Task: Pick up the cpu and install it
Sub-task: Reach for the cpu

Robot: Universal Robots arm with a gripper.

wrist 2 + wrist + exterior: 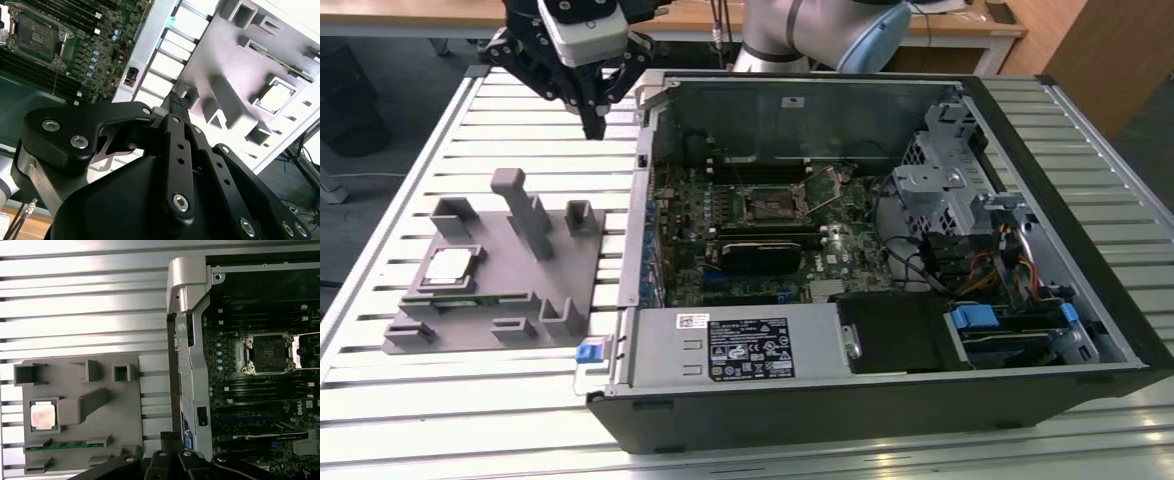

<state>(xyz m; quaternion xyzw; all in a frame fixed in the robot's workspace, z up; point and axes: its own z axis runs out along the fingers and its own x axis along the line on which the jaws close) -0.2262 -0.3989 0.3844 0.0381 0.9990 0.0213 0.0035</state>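
The cpu (450, 265) is a small pale square chip lying in a recess of the grey plastic fixture (520, 300) on the slatted table, at the exterior view's left. It also shows in both wrist views: cpu (42, 416), cpu (274, 97). My gripper (595, 125) hangs above the table beyond the fixture, beside the far corner of the open computer case (1067, 150). Its fingers (176, 102) are shut together with nothing between them. The bare socket (770, 205) on the motherboard stands open, also seen as the socket (270, 354).
A green memory stick (65, 445) lies in a fixture slot beside the cpu. Upright posts (527, 215) rise from the fixture. The case wall (644, 200) stands between fixture and motherboard. A power supply (734, 345) and drive cages (961, 190) fill the case's near and right sides.
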